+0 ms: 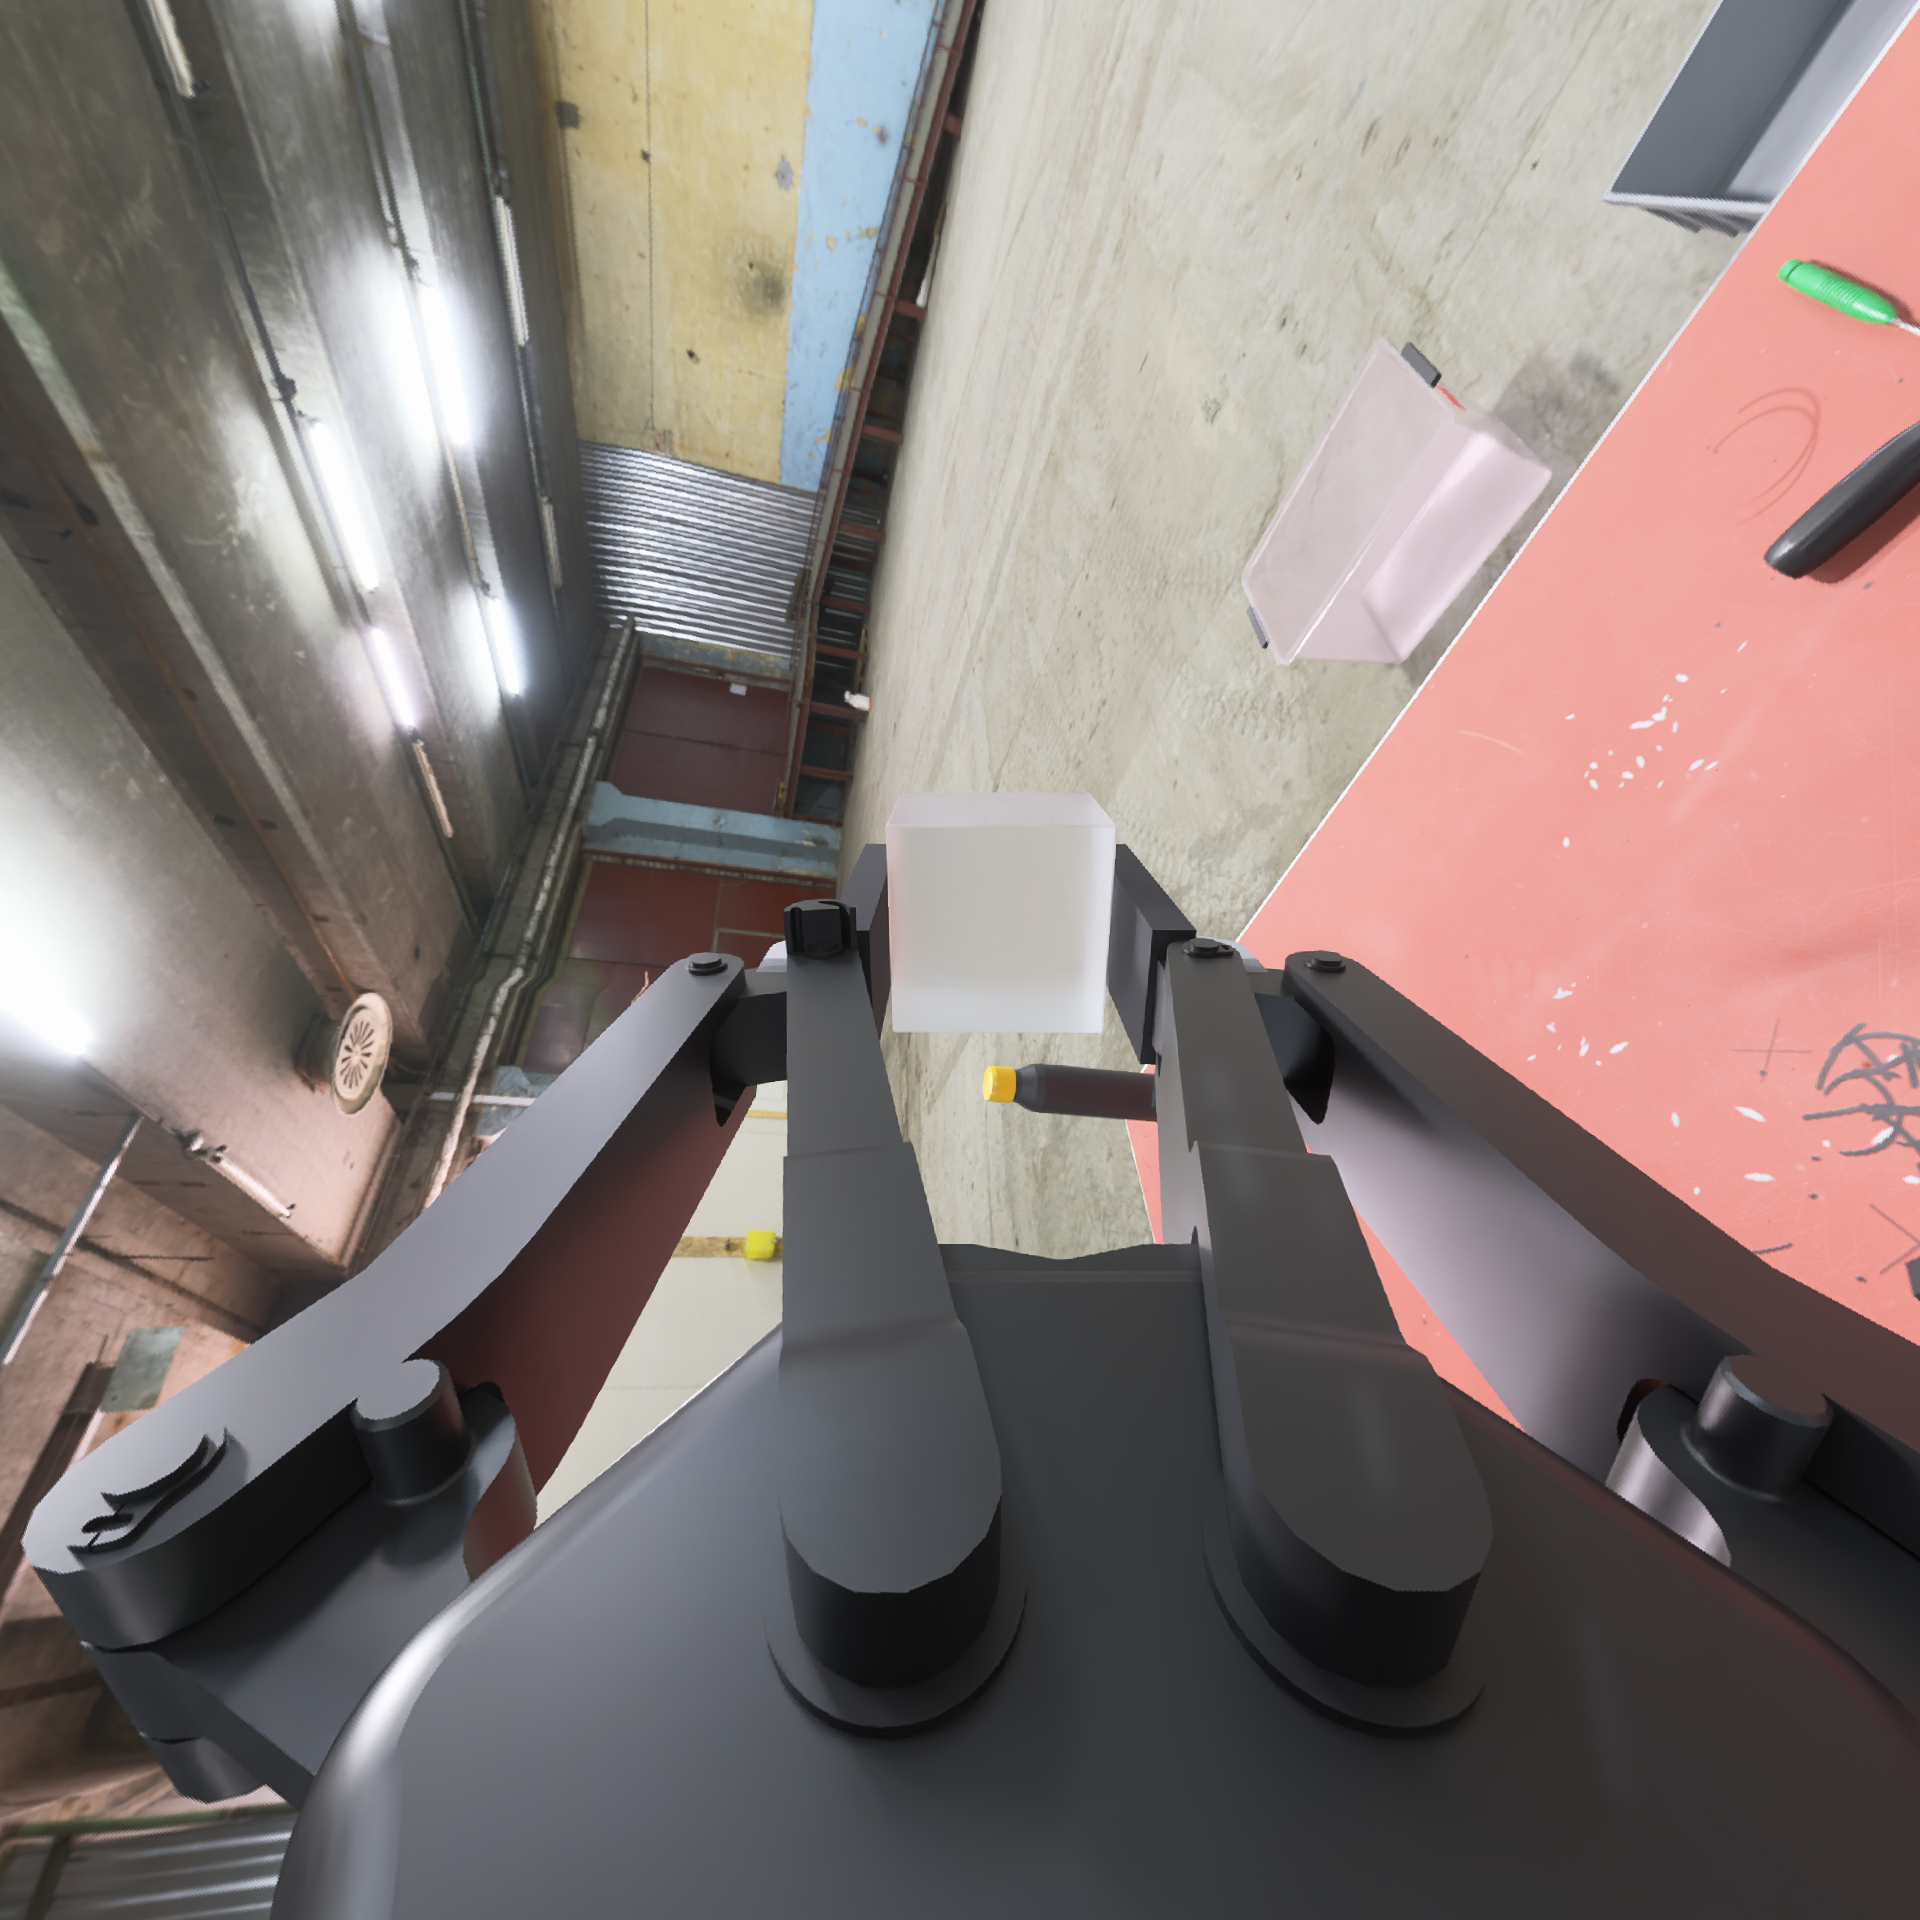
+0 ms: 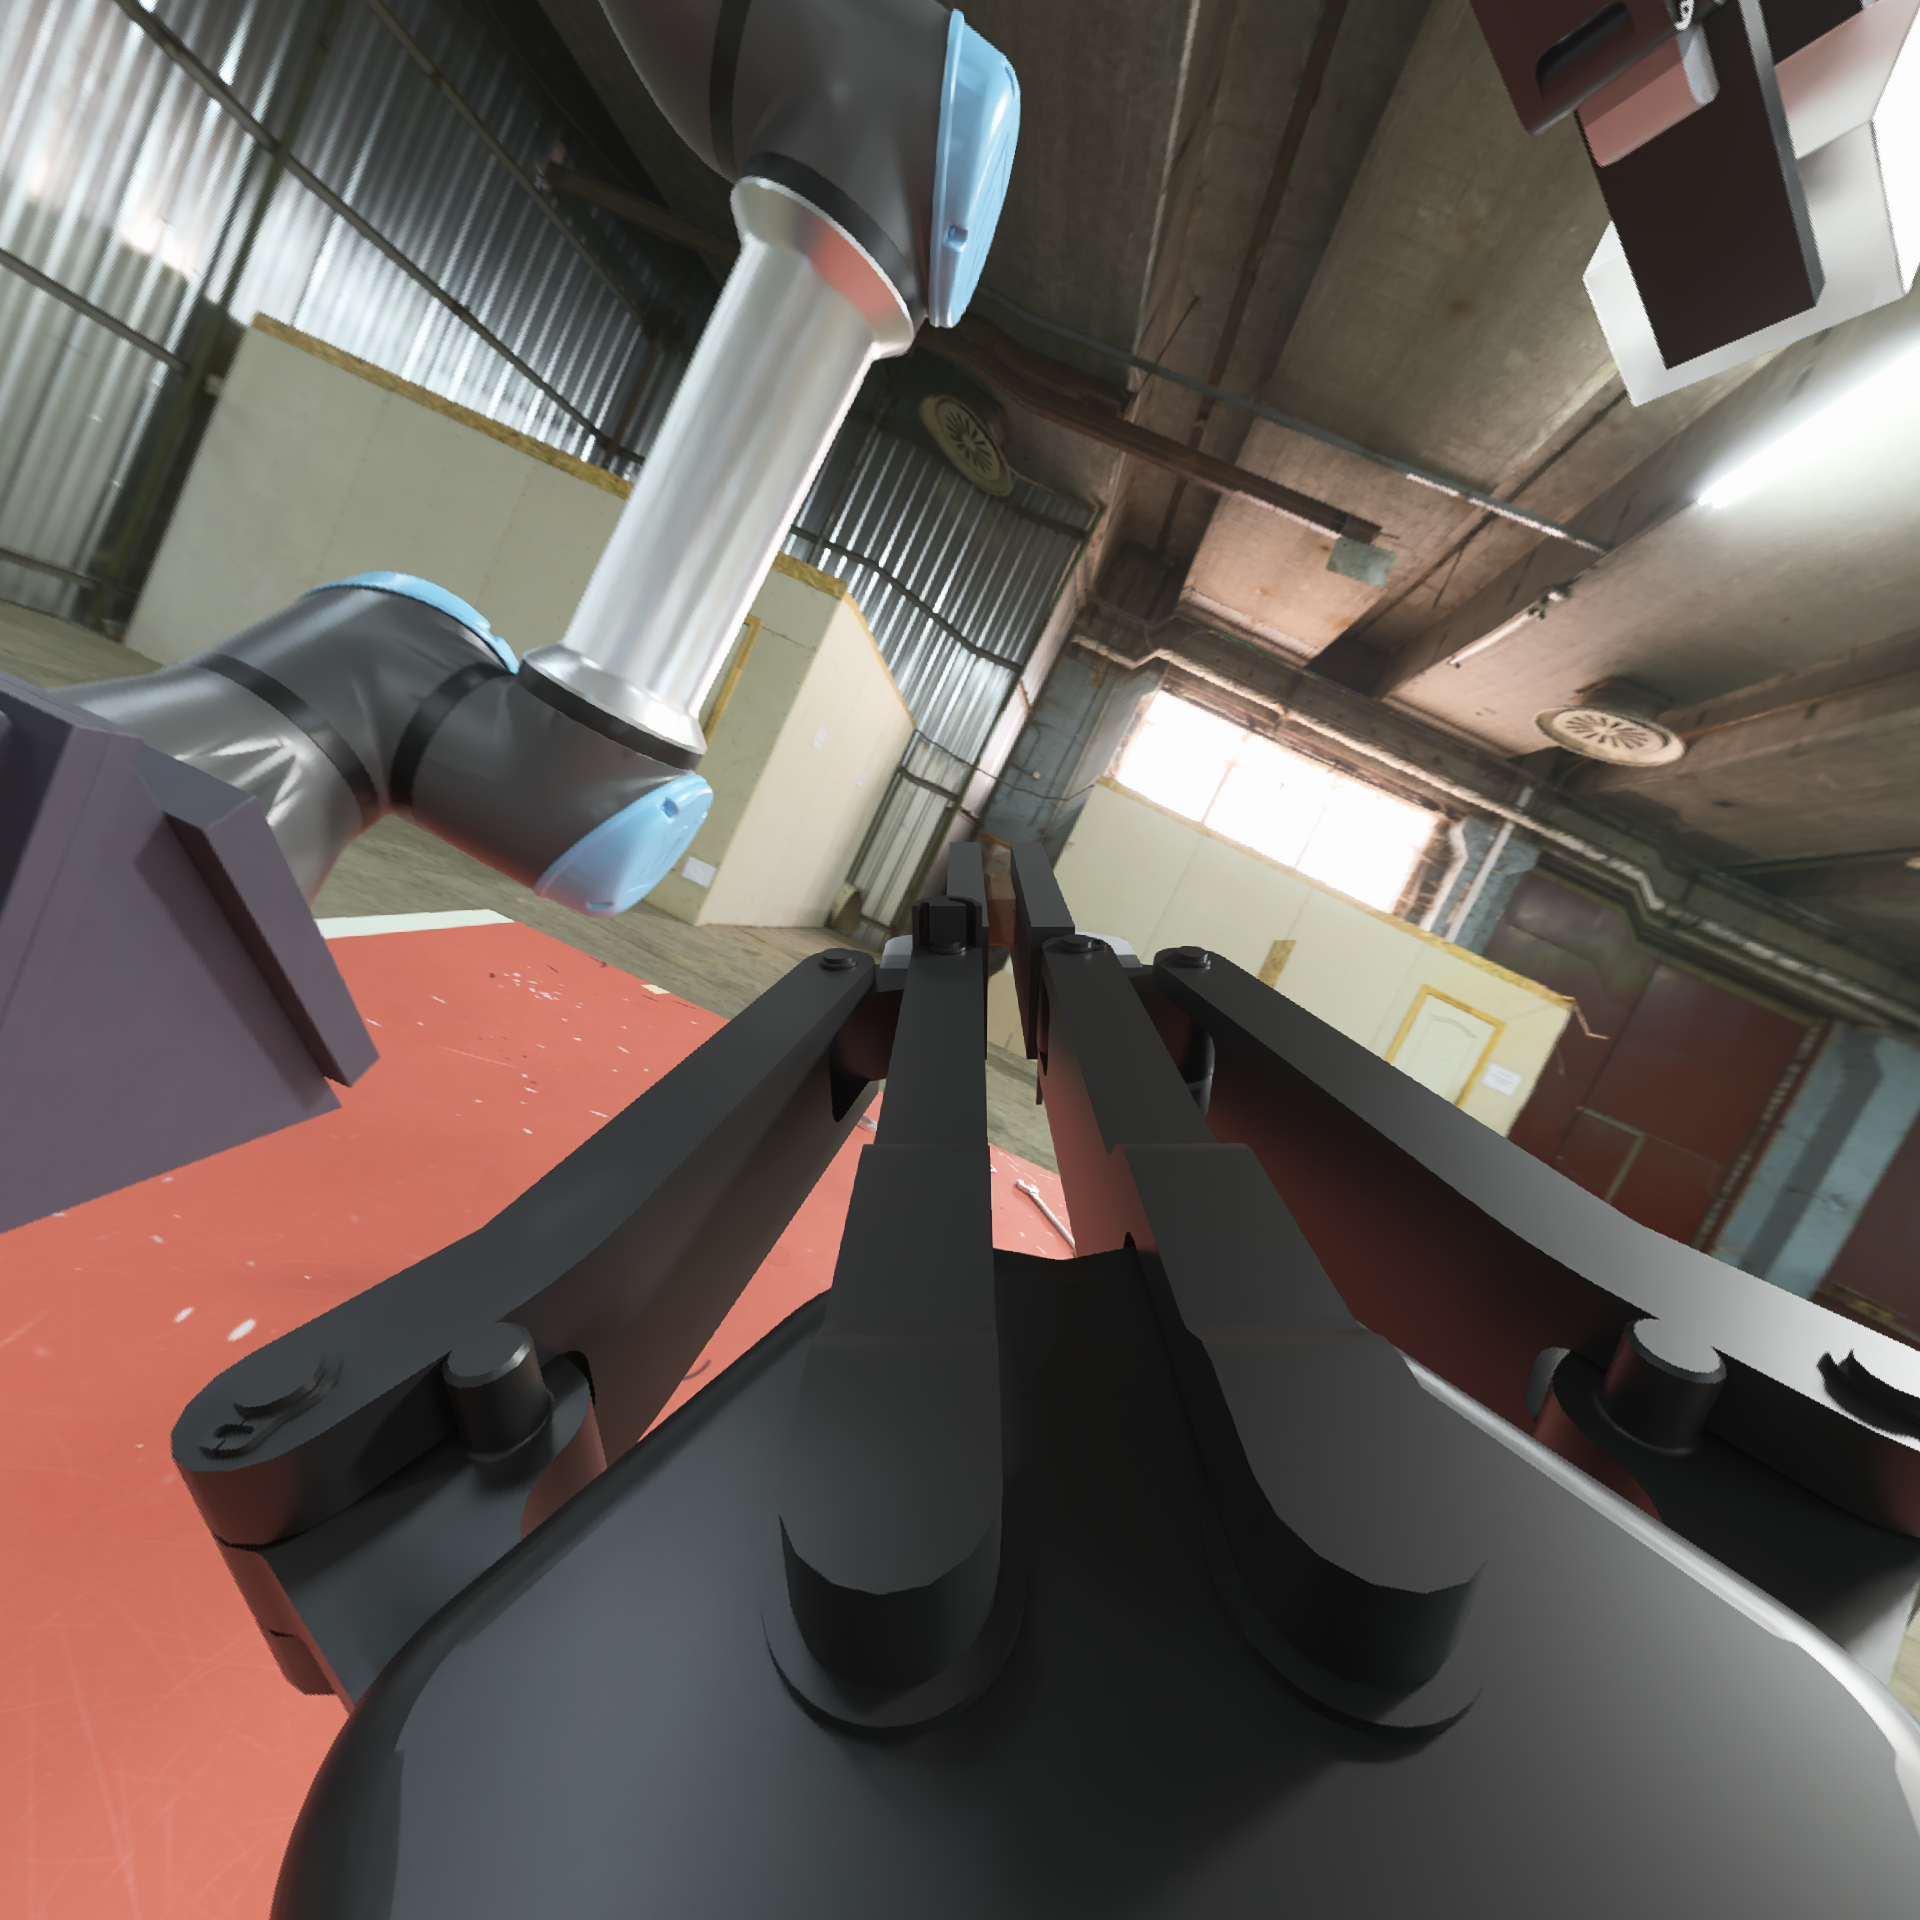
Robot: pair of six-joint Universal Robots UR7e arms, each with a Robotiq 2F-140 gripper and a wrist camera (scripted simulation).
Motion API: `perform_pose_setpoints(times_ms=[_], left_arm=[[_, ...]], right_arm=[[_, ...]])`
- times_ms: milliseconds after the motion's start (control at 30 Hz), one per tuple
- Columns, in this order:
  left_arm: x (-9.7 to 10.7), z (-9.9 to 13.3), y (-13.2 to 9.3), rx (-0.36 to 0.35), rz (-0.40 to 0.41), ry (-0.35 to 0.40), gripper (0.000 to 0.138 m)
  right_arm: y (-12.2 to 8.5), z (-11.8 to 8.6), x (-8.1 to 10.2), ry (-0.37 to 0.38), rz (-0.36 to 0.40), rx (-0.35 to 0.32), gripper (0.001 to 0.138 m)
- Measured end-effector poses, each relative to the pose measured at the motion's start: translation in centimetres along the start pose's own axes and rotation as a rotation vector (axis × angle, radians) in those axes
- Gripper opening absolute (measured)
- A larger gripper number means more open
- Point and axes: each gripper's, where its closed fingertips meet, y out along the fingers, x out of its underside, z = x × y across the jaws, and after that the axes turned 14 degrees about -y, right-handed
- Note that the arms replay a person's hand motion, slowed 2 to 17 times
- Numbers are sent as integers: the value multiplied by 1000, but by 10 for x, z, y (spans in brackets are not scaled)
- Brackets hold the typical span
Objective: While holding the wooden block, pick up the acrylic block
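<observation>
My left gripper (image 1: 997, 909) is shut on the acrylic block (image 1: 995, 914), a frosted white cube held in the air beyond the red table's edge, over the floor. The same block (image 2: 1860, 197) shows at the top right of the right wrist view, clamped between the left gripper's dark fingers (image 2: 1714, 208). My right gripper (image 2: 1000, 899) is nearly closed on the wooden block (image 2: 1001, 906), of which only a thin brown sliver shows between the pads. It is held above the table.
The red table (image 1: 1662, 935) carries a green-handled tool and a black-handled tool; past its edge show a clear plastic bin (image 1: 1392, 520), a yellow-capped marker (image 1: 1070, 1086) and a grey box (image 1: 1766, 104). The left arm (image 2: 727, 447) and its grey mount (image 2: 156, 935) stand left of my right gripper.
</observation>
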Motion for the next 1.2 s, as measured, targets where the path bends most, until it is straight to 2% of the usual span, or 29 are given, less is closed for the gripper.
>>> perform_pose_setpoints(times_ms=[600, 1200], left_arm=[[-7, 20, -21, 48, 94, -38, 50], [-8, 36, -36, 70, 164, -65, 50]], right_arm=[[-5, 19, 15, -170, -80, 171, 8], [-17, 38, 9, -313, -117, 300, 8]])
